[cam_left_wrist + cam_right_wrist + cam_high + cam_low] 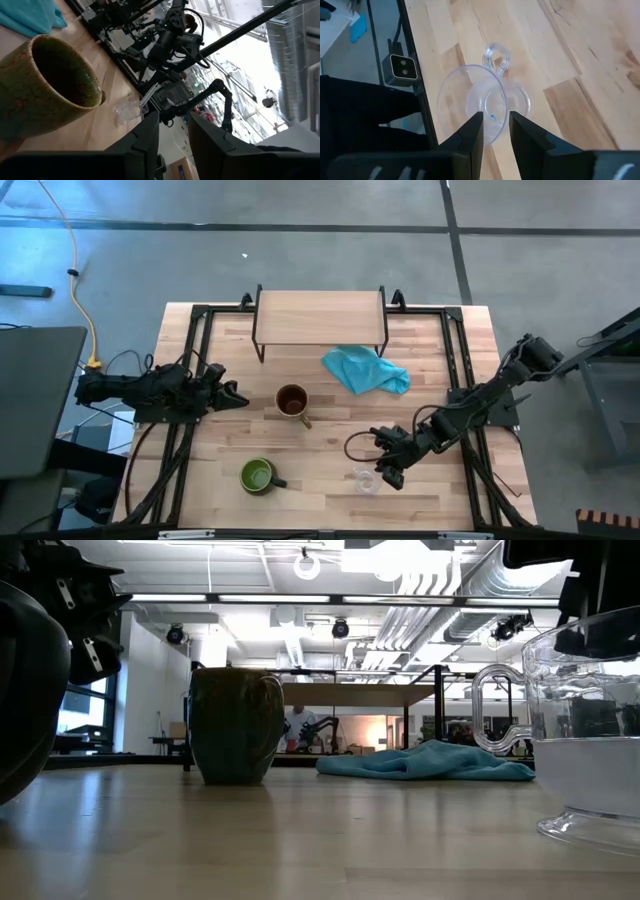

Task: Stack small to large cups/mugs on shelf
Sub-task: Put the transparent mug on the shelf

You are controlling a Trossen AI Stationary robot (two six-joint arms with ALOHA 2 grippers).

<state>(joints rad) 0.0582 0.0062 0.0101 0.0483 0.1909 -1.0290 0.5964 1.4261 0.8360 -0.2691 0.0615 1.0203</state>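
The clear glass cup (pixel 366 480) stands upright on the table near its front edge, handle (pixel 496 56) pointing away from my right gripper (pixel 495 120). That gripper slants down over the cup from the table's right, open by a narrow gap. The tan-brown mug (pixel 292 401) stands mid-table. The dark mug with a green inside (pixel 257 476) stands near the front, left of the glass. The shelf (pixel 320 314) stands on its black legs at the far edge. My left gripper (pixel 240 396) waits at the left, open, pointing level at the brown mug (pixel 45 85). My right gripper hovers with its fingertips (pixel 476 125) over the near side of the glass cup's rim (pixel 451 85). I cannot tell whether they touch it. The cup stands with its base on the table (pixel 590 825).
A crumpled teal cloth (pixel 366 370) lies between the shelf and the right arm. Black frame rails (pixel 190 360) run along the table's left and right sides. Bare wood lies between the mugs and in front of the shelf (pixel 330 430).
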